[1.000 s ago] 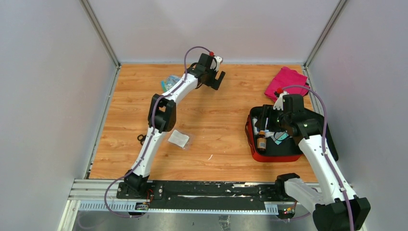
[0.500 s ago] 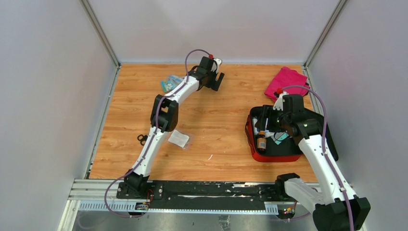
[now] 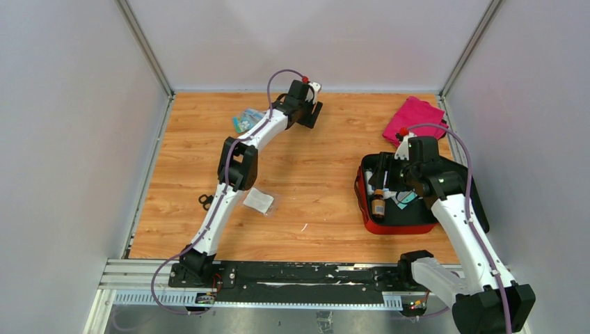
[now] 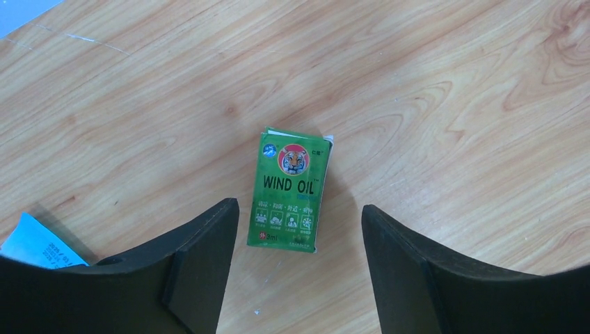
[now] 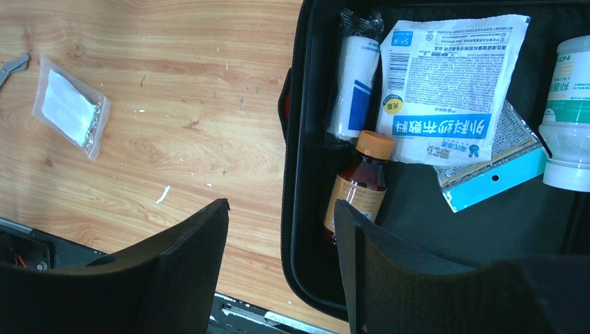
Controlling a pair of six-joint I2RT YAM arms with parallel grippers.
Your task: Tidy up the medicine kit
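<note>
The medicine kit [image 3: 389, 226] lies open at the right, a red case with black lining [image 5: 431, 250]. It holds a brown bottle [image 5: 362, 181] with an orange cap, a white roll [image 5: 353, 87], a white printed packet [image 5: 445, 83], a blue-edged packet [image 5: 487, 177] and a white bottle [image 5: 567, 132]. My right gripper [image 5: 281, 209] hangs open over the case's left rim, holding nothing. At the far middle of the table my left gripper [image 4: 299, 210] is open, low over a green Wind Oil box [image 4: 290, 189]. The box's near end lies between the fingertips with a gap on each side. The top view hides the box.
A magenta folded cloth [image 3: 414, 118] lies behind the kit at the far right. A clear sachet with a white pad [image 3: 258, 200] and a small black tool [image 3: 204, 202] lie beside the left arm. A blue packet [image 3: 245, 120] lies left of the left gripper. Grey walls enclose the table.
The left gripper's jaws have narrowed and it has shifted slightly left and lower over the green box. The right arm has not moved.
</note>
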